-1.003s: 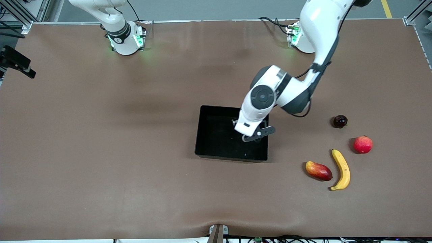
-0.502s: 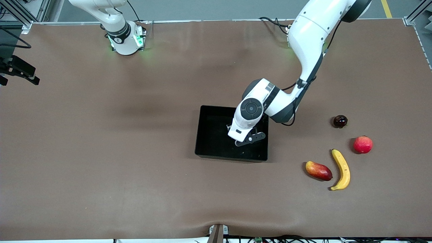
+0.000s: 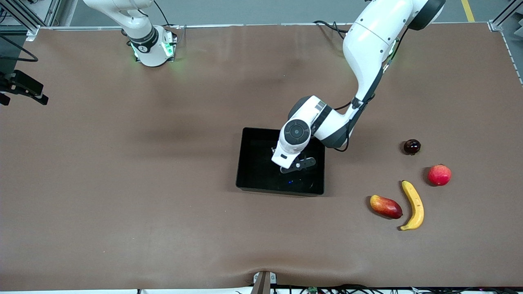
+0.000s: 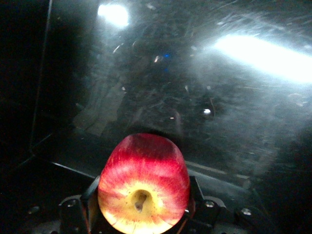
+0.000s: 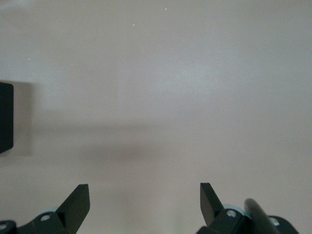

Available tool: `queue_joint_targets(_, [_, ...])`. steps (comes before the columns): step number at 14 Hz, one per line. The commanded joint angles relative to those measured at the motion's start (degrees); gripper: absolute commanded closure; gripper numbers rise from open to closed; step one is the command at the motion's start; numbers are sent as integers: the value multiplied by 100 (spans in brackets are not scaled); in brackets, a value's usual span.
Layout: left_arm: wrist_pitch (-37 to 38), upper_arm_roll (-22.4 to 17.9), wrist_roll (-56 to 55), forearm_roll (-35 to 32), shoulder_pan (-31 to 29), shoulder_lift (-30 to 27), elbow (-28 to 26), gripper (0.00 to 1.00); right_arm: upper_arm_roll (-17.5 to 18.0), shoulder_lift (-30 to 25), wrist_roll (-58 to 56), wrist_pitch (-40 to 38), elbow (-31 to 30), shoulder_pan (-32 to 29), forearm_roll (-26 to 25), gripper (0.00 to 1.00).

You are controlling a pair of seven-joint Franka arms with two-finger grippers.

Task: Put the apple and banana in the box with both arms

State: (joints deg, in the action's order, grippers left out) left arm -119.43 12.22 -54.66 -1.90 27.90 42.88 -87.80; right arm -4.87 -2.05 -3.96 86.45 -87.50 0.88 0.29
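The apple (image 4: 144, 180), red with a yellow dimpled end, sits between the fingers of my left gripper (image 4: 143, 191), which is shut on it. In the front view the left gripper (image 3: 296, 166) hangs over the inside of the glossy black box (image 3: 245, 163), and the hand hides the apple there. The banana (image 3: 413, 205) lies on the table toward the left arm's end, nearer the front camera than the box. My right gripper (image 5: 144, 187) is open over bare brown table, holding nothing.
Beside the banana lie a red-yellow mango (image 3: 385, 206) and a round red fruit (image 3: 439, 174). A small dark fruit (image 3: 412, 146) lies farther from the camera. The right arm's black hand (image 3: 24, 87) shows at the table's edge at the right arm's end.
The left arm has carried the apple farther in over the box, toward the right arm's end. The right hand at the table's edge has shifted slightly.
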Motion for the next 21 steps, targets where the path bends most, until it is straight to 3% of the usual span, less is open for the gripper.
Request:
queue_joint_targets(1, [349,-44,-54,-109,-39,-131,-96,100,48,56,-61,-14,75,-79,-72,0])
queue_joint_targets(3, [394,-53,-97,-109,-39,-114,-105,100,48,56,-61,-6,75,-88,-64,0])
queue_joint_targets(4, [385,-53,-167,-109,-22,-114,-97,95,48,65,-52,-14,75,-88,-72,0])
queue_joint_targets(6, [385,-53,-282,-109,22,-87,-79,64,48,82,-61,-6,75,-97,-72,0])
queue_joint_targets(7, [385,-53,-291,-109,14,-113,-79,19,48,82,-61,-6,75,-140,-64,0])
queue_joint_targets(8, [394,-62,-282,-109,22,-148,-79,0,48,82,-61,-14,75,-158,-55,0])
queue_joint_targets(13, [921,-97,50,-109,-354,-1130,44,0,48,91,-61,-14,75,-158,-55,0])
queue_joint_targets(17, [1315,-45,1480,-47,-1205,-1791,18,0,48,91,-61,-6,75,-158,-55,0])
queue_joint_targets(21, [1466,-53,2957,-100,-1980,-1942,-105,0,48,91,-70,-6,75,-158,-55,0])
